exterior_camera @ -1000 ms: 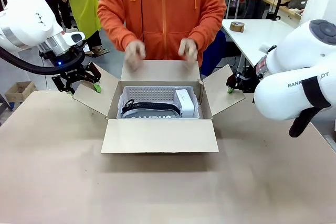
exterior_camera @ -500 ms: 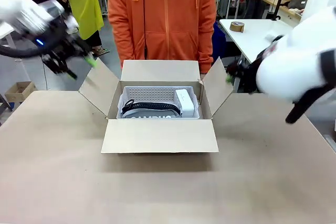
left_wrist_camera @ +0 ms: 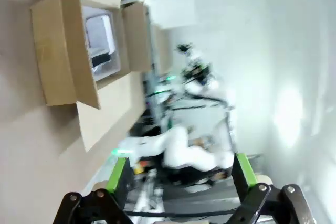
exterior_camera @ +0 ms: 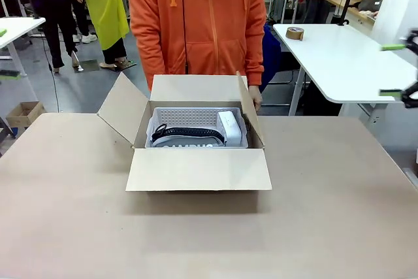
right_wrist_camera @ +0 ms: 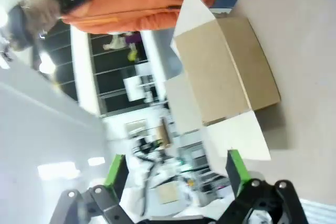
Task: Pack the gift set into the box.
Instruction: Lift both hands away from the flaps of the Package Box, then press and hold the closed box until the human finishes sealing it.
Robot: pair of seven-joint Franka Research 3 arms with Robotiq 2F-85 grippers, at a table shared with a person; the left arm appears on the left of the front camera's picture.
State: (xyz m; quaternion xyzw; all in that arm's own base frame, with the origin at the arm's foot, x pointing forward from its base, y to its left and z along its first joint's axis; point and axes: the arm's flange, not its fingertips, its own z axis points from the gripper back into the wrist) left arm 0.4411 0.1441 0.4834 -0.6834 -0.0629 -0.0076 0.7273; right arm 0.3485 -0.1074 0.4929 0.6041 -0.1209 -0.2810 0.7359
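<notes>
Beside the carton (exterior_camera: 199,170), both arms have withdrawn.

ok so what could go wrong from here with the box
The right-side flap stands nearly upright, so it might flop inward and get in the way of closing in order. The white block leans against the perforated tray's side and could shift if the carton is jolted.

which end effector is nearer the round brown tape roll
Right: the right end effector is right of the roll; the left end effector is at the picture's left edge.
</notes>
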